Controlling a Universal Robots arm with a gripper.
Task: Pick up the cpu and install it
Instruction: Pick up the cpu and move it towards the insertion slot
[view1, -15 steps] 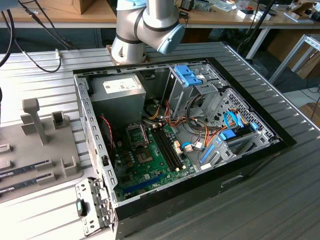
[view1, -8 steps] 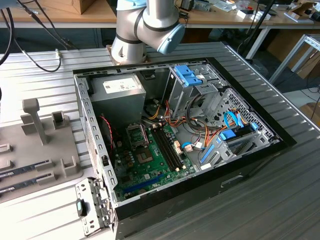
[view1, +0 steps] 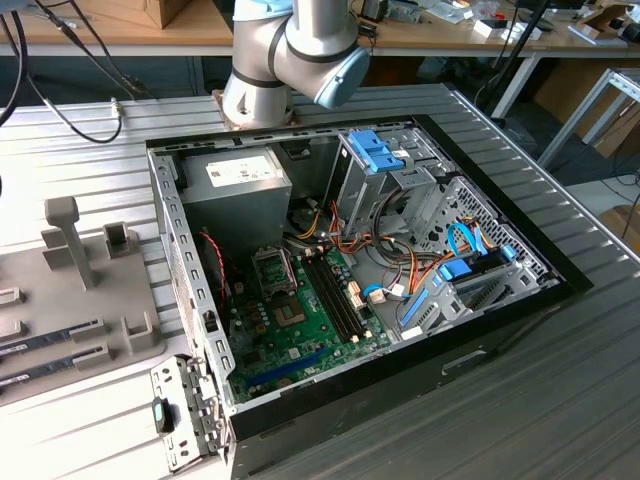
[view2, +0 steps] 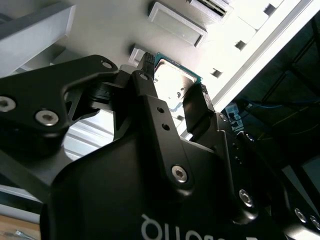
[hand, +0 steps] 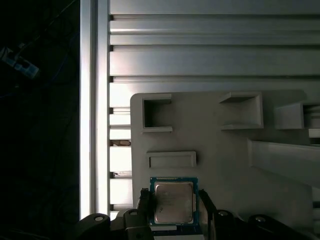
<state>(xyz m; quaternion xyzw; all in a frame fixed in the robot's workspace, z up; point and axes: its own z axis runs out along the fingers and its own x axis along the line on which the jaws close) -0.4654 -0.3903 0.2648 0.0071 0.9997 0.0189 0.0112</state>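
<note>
Both wrist views show the hand (hand: 173, 197) around the cpu (hand: 173, 202) on a grey tray (hand: 225, 145); whether it grips, I cannot tell. The exterior view shows the open computer case (view1: 178, 240).

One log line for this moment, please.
stage: pickup | tool: around chip | chip: at grey tray, outside computer case | grip: unconfirmed

place: robotics lab | evidence: opened computer case (view1: 186, 262) on slotted aluminium table (view1: 520, 420); cluttered workbenches (view1: 90, 40) behind
</note>
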